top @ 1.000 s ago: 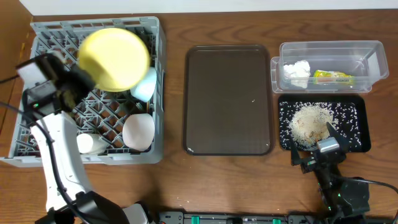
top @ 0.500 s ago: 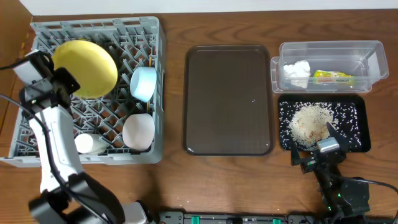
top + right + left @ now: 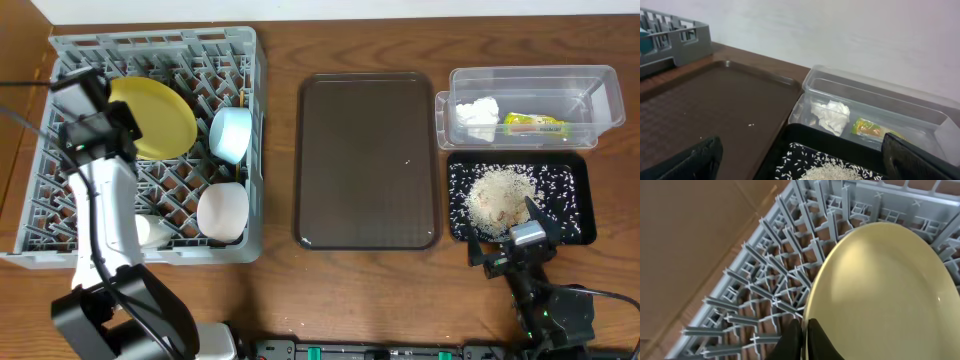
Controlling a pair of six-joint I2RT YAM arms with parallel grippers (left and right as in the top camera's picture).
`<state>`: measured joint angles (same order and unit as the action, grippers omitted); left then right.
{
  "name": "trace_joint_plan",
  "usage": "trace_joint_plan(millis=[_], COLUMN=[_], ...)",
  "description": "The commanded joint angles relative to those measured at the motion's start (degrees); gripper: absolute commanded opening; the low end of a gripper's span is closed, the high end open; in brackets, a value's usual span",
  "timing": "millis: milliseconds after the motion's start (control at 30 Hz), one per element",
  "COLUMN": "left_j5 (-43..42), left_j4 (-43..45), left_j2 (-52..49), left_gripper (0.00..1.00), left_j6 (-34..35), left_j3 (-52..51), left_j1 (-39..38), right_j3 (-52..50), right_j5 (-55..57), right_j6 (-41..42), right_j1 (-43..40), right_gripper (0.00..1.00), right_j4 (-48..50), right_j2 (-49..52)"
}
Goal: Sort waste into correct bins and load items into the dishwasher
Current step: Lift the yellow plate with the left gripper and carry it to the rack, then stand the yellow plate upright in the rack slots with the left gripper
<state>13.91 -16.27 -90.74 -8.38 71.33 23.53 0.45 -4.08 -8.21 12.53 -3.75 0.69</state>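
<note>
My left gripper (image 3: 118, 130) is shut on the rim of the round yellow plate (image 3: 155, 118), which stands tilted among the pegs of the grey dish rack (image 3: 60, 240). In the left wrist view the black fingertips (image 3: 812, 332) pinch the plate (image 3: 880, 295) edge above the rack lattice (image 3: 765, 280). A light blue bowl (image 3: 232, 134) and a white-pink bowl (image 3: 222, 210) lie in the rack. My right gripper (image 3: 510, 250) is open at the near edge of the black tray (image 3: 578, 190) of rice scraps (image 3: 500, 195). The clear tub (image 3: 600, 100) holds a tissue (image 3: 478, 112) and a wrapper (image 3: 535, 124).
A dark brown serving tray (image 3: 365, 160) lies between the rack and the bins, with a few rice grains on it. A small white object (image 3: 150, 232) sits in the rack's front row. The right wrist view shows the tub (image 3: 875, 100) beyond the black tray (image 3: 805, 142).
My left gripper has brought the yellow plate from high over the rack's middle leftward and down among the pegs. The right arm has stayed still.
</note>
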Motion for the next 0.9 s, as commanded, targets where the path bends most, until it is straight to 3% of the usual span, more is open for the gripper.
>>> trace_joint_plan(millis=[0,300,600,867], left_j5=[8.39,16.59,12.9,10.82], left_j4=[0.72,4.74,10.73,9.25], left_j2=[0.17,0.17,0.17,0.15], left_gripper=[0.08,0.07,0.08,0.08], left_j6=[-3.89,-11.45,-29.31,-29.29], left_j3=[0.37,0.37,0.37,0.37], left_j1=[-2.91,-8.61,-12.31,-12.85], right_j3=[-0.13,-0.13,-0.13,-0.13], right_j5=[-0.02,-0.02,-0.02,-0.02], right_j6=[-0.63,-0.63,-0.63,-0.66], right_j1=[0.5,0.5,0.5,0.5], right_gripper=[0.99,0.99,0.99,0.99], right_j4=[-0.13,-0.13,-0.13,-0.13], right_j2=[-0.31,-0.31,-0.31,-0.31])
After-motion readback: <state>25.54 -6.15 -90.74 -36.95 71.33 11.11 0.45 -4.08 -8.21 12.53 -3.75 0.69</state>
